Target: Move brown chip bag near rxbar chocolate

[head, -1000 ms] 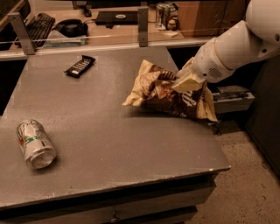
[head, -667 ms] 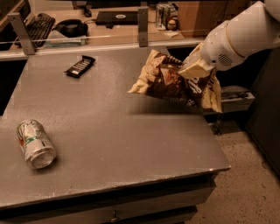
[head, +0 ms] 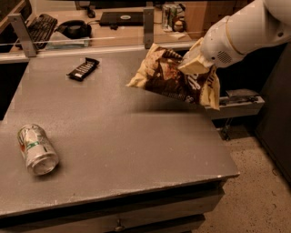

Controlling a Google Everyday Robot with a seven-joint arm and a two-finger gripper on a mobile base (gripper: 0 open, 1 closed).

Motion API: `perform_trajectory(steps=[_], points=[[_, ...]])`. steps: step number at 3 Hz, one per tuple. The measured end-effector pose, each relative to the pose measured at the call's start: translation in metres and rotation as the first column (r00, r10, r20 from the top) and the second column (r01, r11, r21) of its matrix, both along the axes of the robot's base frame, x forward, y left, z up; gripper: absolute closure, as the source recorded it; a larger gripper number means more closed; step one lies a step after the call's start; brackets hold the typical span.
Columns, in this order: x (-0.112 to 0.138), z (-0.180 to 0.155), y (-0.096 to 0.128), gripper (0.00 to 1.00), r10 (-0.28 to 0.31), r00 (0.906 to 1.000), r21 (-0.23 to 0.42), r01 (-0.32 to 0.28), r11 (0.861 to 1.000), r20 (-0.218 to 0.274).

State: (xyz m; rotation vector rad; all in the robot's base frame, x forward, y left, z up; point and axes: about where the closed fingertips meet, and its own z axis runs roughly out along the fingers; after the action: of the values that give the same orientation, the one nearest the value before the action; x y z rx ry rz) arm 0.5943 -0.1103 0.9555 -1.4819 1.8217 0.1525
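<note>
The brown chip bag (head: 170,77) hangs in the air above the right part of the grey table, lifted clear of its surface. My gripper (head: 194,63) is shut on the bag's upper right part, at the end of the white arm that comes in from the upper right. The rxbar chocolate (head: 83,69), a small flat black bar with white text lines, lies on the table at the far left, well to the left of the bag.
A crushed silver can (head: 37,149) lies on its side near the table's left front. The grey table (head: 118,136) ends at a front edge and a right edge. Behind a rail stand a keyboard (head: 40,25), headphones (head: 75,28) and cans (head: 172,12).
The bag rested on the table a second ago. My gripper has lifted it off the surface and carried it upward, with the arm rising.
</note>
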Motion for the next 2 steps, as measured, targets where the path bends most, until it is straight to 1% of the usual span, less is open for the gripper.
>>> perform_trajectory(steps=[1,2], points=[[0.049,0.006,0.031,1.00,0.037,0.9975,0.031,-0.039,0.999,0.061],[0.109,0.008,0.073,1.00,0.049,0.9938,0.060,-0.055,0.997,0.100]])
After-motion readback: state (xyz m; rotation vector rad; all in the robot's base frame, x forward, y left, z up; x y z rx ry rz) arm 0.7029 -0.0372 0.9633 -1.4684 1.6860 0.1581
